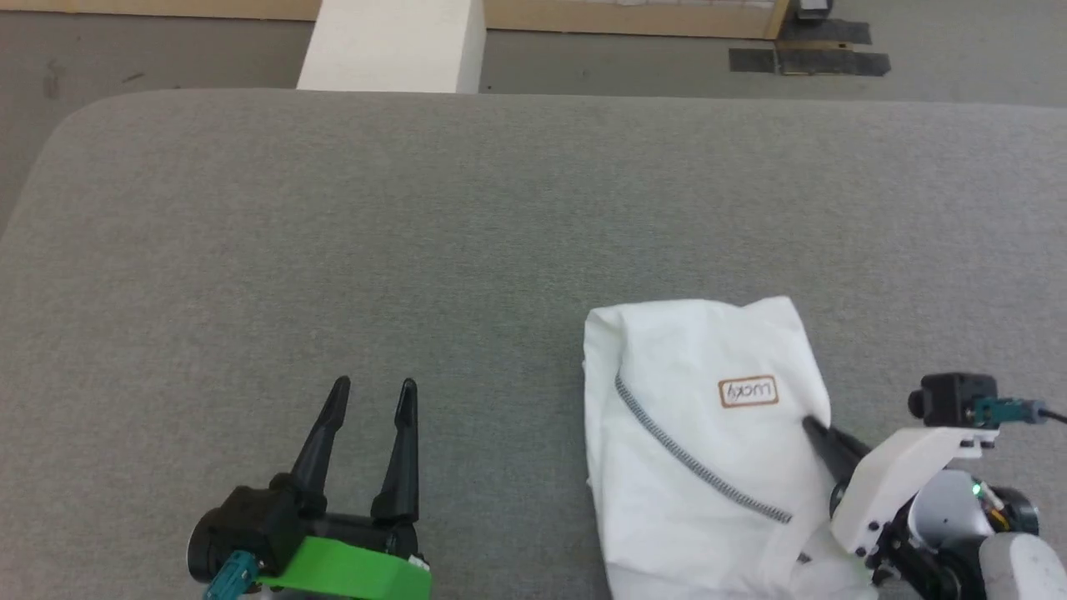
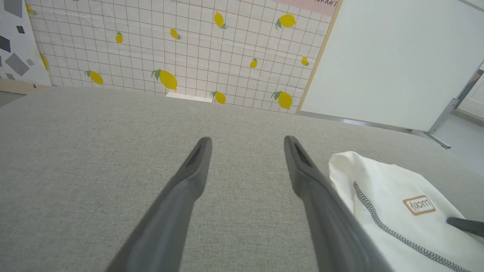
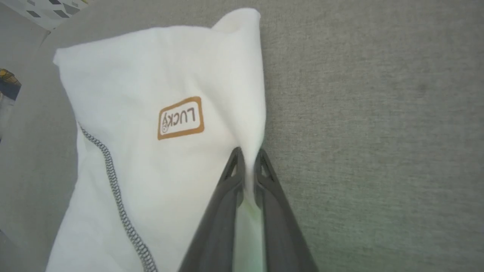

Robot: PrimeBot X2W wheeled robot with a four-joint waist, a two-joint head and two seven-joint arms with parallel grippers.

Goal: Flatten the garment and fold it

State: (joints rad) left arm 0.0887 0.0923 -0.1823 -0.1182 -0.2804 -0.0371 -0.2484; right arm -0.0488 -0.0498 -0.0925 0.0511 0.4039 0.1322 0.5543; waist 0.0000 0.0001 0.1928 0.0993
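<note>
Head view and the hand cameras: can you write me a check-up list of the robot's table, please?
Surface: grey fabric tabletop, smooth.
Job's things: garment, white, folded into a rough rectangle on the robot's right side; dark stitched seam and LUCKY label showing.
Clutter: nothing seen.
Grippers: left gripper open over bare tabletop; right gripper shut on the garment's edge.
Cables: thin dark cable leaves the right wrist camera.
Surroundings: white box beyond the table, lemon-print wall, white panel.
</note>
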